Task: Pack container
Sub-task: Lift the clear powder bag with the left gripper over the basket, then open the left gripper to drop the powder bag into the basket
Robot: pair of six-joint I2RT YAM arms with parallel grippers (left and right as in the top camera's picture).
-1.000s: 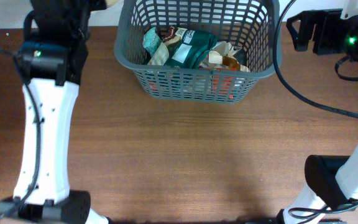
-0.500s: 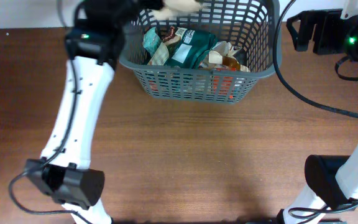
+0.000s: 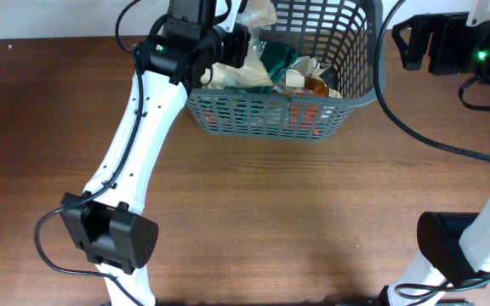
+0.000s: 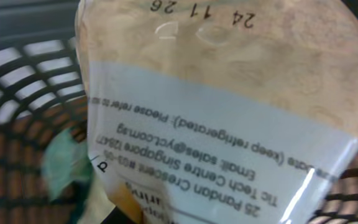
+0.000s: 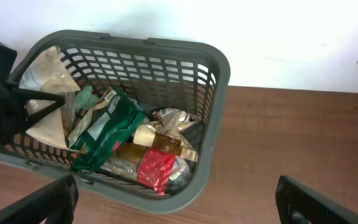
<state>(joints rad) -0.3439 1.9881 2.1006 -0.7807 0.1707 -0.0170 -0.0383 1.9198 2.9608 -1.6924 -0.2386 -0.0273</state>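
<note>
At top centre of the overhead frame, on the brown bench (image 3: pixel 270 212): the container (image 3: pixel 270 115), its upper part cut by the frame edge. Inside, a heap of packets, among them a green packet (image 5: pixel 107 134) in the middle and a red packet (image 5: pixel 155 168) toward the lower rim in the right wrist frame.

Over the container's left end: the left end effector (image 3: pixel 235 44), clamped across the middle of a clear pouch (image 4: pixel 229 106) with pale beige contents. In the right wrist frame, fans out to either side of the fingers, above the packets. Touching the heap or not: cannot tell. Fills nearly the whole left wrist frame, printed label upside down, lattice wall behind at left and lower right.

At upper right of the overhead frame, beside the container's right end and apart from it: the right end effector (image 3: pixel 407 44), fingers spread wide, gripping nothing. In its wrist frame, container across left and centre, fingertips at the two lower corners.
</note>
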